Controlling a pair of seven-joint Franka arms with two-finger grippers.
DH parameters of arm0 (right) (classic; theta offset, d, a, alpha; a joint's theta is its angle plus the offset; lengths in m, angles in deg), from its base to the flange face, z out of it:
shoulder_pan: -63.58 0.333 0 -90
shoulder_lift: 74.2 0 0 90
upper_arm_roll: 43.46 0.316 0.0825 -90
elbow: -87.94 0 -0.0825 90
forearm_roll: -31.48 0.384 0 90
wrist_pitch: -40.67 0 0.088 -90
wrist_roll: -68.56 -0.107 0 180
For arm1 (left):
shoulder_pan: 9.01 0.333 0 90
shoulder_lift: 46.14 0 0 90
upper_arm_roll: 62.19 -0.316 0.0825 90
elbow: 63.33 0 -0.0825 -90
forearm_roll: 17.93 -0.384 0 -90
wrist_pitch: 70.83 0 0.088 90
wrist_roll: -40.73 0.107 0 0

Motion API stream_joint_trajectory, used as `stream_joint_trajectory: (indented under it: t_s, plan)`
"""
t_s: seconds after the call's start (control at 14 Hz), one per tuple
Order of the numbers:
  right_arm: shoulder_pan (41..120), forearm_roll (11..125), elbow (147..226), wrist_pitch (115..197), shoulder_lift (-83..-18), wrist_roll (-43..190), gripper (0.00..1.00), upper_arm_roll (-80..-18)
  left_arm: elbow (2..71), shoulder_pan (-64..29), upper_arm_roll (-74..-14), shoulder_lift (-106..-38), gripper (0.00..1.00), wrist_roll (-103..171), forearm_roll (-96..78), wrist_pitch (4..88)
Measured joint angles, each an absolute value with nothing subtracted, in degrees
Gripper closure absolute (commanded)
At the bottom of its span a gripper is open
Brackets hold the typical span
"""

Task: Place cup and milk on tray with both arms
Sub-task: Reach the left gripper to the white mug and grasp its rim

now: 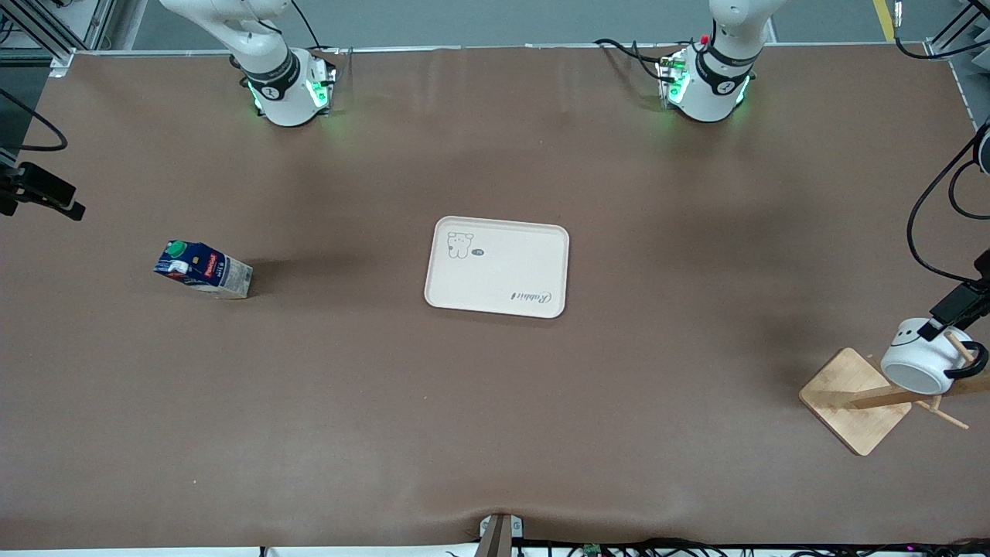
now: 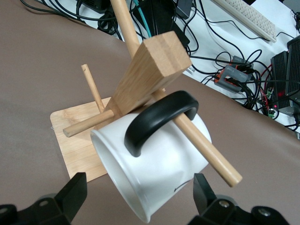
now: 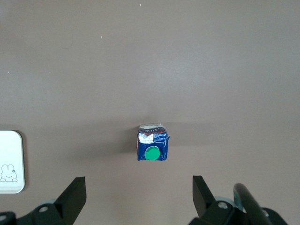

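Two objects were found off the tray (image 1: 496, 267), the landmark at the table's middle. Nearer the front camera than it, toward the left arm's end, the cup (image 1: 920, 360) was hung by its black handle on a peg of the wooden rack (image 1: 858, 398). The left gripper (image 2: 140, 197) was spread wide around the glossy ceramic body, not yet touching. A snag of the curved handle on the smooth dowel was judged the chief risk, since the light rack could be tipped. Level with the tray, toward the right arm's end, the boxy waxed milk (image 1: 203, 268) was left standing. The right gripper (image 3: 139, 197) was held unclenched above it.
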State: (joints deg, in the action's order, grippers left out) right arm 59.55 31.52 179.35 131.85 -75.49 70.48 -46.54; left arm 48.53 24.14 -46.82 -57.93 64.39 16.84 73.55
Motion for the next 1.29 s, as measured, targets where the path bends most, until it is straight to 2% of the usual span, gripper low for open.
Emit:
stream_joint_trajectory:
  t_s: [0.14, 0.21, 0.5, 0.57, 0.79, 1.29]
  plan:
    - [59.5, 31.5, 179.4, 131.9, -75.5, 70.5, 0.0, -46.5, 48.4, 24.1, -46.5, -58.2, 0.16, 64.4, 16.8, 74.4]
    - [59.5, 31.5, 179.4, 131.9, -75.5, 70.5, 0.0, -46.6, 48.2, 24.0, -46.3, -58.5, 0.24, 64.4, 16.8, 74.8]
    - [59.5, 31.5, 179.4, 131.9, -75.5, 70.5, 0.0, -46.6, 47.0, 23.7, -45.7, -59.2, 0.8, 64.4, 17.0, 75.3]
    - [59.5, 31.5, 179.4, 131.9, -75.5, 70.5, 0.0, -46.6, 46.8, 23.6, -45.5, -59.2, 0.9, 64.4, 17.1, 75.2]
    - [59.5, 31.5, 179.4, 131.9, -75.5, 70.5, 0.0, -46.6, 46.7, 23.4, -44.3, -59.2, 1.0, 64.4, 17.1, 75.3]
    - [59.5, 31.5, 179.4, 131.9, -75.5, 70.5, 0.0, -46.6, 46.5, 23.4, -43.2, -59.1, 1.0, 64.2, 17.1, 75.5]
